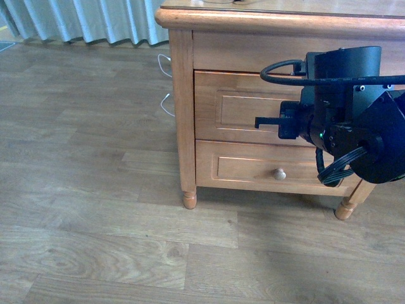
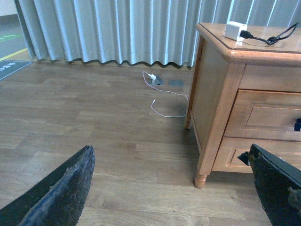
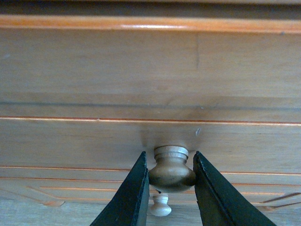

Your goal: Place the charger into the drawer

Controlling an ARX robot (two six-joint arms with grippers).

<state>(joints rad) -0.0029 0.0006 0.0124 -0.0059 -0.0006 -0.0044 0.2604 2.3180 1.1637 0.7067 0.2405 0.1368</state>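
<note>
Wooden drawer closed, charger on top: the task has barely begun.

White and cube-shaped, the charger (image 2: 233, 30) sits on the nightstand (image 2: 217, 89) top with its black cable (image 2: 273, 38) looped beside it, untouched. The upper of the 2 drawers, the drawer (image 1: 240, 107) meant for it, looks flush with the frame, so I judge it closed. The right gripper (image 3: 170, 162) is narrowed onto that drawer's knob (image 3: 171, 175), with both jaws seeming to touch its sides, ready to pull. The left gripper (image 2: 169, 188) hangs over the floor, spread wide and holding nothing, well apart from the charger. All 3 steps look undone: pulling the drawer open, lifting the charger, and setting it inside.
</note>
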